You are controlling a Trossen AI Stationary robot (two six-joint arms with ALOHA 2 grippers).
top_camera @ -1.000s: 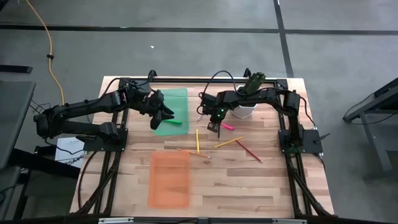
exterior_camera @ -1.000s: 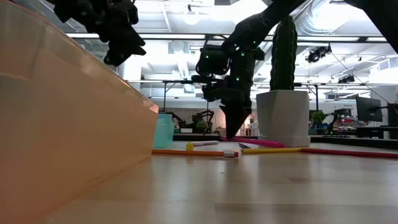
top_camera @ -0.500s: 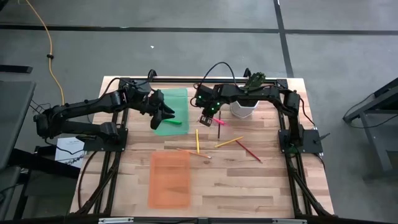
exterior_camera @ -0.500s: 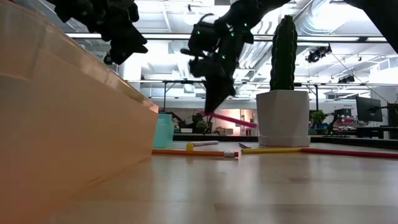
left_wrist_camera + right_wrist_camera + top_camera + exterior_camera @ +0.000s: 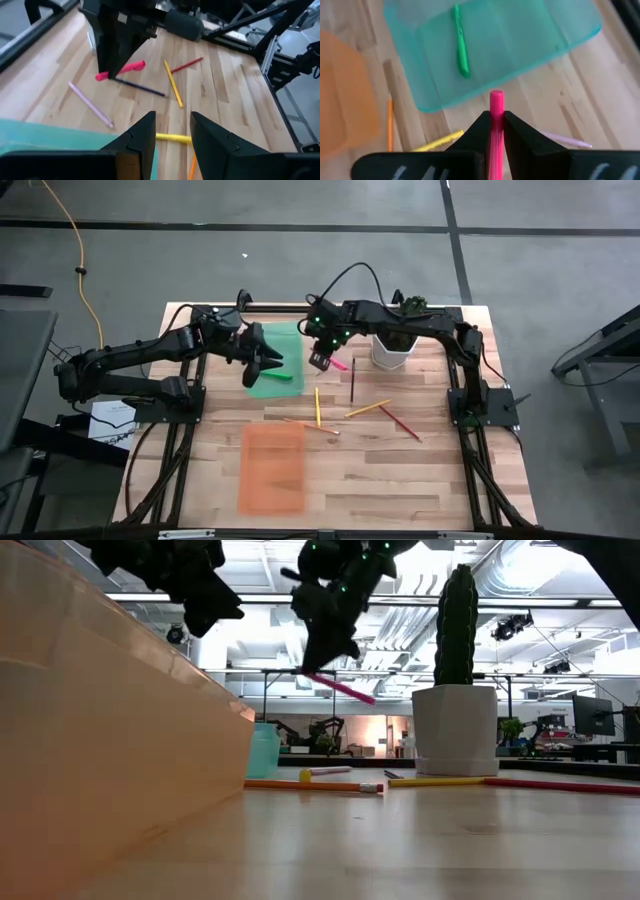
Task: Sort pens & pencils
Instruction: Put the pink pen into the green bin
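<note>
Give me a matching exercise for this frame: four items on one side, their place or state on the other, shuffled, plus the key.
Items:
1. magenta pen
2. green pen
3. pale pink pen
4. left gripper

Places or states:
A. lying in the green tray
B. lying on the table
C. clamped in the right gripper, off the table
D. open, holding nothing

Pairs: 1-C, 2-A, 3-B, 4-D

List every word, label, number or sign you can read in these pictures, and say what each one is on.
None can be read.
The paper sheet on the floor beside the table's left side carries dark print, too small to read.
No lettering shows on the magenta pen in the right hand, the green tray, the orange tray or the white pot.
</note>
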